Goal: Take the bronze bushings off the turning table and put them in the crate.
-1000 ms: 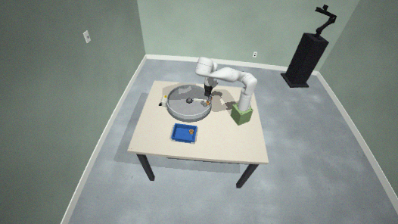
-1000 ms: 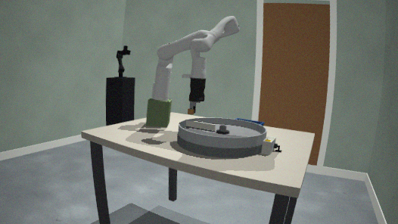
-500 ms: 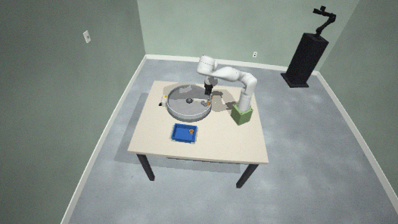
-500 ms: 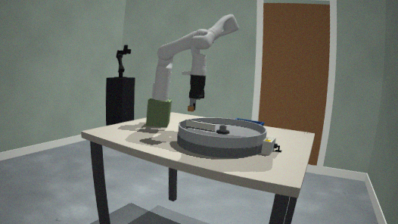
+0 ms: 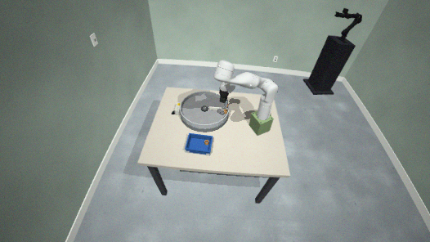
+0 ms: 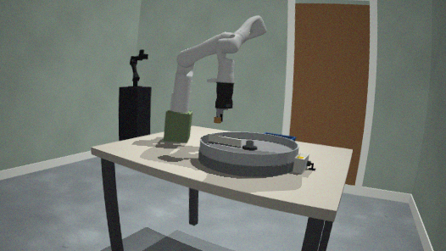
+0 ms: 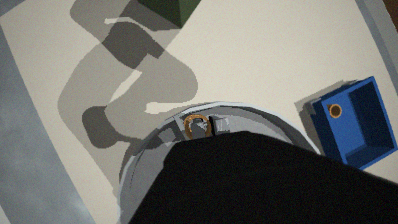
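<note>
The claw (image 5: 226, 105) (image 6: 218, 119) (image 7: 206, 124) pinches a bronze bushing (image 6: 217, 119) (image 7: 189, 131) above the turning table (image 5: 204, 126) (image 6: 248, 164) (image 7: 220, 104). It should carry high over the rim, then lower into the blue crate (image 5: 199, 152) (image 6: 280, 136) (image 7: 334, 142) near the worktop's front edge, beside the bronze bushing (image 5: 207, 141) (image 7: 335, 111) there, seemingly upright.

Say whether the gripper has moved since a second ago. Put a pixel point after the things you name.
Yes, up: in the exterior view, the gripper (image 5: 226, 108) (image 6: 219, 118) (image 7: 206, 124) is higher above the rim of the turning table (image 5: 204, 126) (image 6: 250, 165) (image 7: 235, 105).
</note>
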Tool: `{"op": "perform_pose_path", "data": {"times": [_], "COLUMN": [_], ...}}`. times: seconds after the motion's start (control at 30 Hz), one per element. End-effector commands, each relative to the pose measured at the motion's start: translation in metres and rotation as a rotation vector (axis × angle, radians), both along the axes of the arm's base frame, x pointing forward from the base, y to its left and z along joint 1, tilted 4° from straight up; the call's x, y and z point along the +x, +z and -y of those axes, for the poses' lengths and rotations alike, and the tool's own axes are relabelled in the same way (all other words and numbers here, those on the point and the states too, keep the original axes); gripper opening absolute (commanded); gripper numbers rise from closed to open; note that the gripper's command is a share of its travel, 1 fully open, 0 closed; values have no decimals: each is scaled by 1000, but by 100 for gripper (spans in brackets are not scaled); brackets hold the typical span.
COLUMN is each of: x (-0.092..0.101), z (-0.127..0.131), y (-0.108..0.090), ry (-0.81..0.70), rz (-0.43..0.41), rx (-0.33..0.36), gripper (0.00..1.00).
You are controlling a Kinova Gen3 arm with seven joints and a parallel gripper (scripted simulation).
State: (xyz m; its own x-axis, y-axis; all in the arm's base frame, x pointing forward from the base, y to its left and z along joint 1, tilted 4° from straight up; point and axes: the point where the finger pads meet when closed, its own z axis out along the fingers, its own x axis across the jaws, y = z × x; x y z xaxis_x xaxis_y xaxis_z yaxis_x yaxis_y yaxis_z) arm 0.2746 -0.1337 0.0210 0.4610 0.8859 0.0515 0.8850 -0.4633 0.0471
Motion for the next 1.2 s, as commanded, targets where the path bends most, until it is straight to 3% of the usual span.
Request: {"op": "perform_pose_path", "data": {"times": [0.0,0.03,0.43,0.6,1.0,1.17], "x": [24,32,32,73,73,114], "z": [-21,-28,-28,-63,-63,-97], "y": [2,3,3,6,6,10], "ry": [39,39,39,37,37,36], "rz": [4,4,4,4,4,4], "rx": [-3,-3,-3,-3,-3,-2], "gripper": [0,0,0,0,0,0]}}
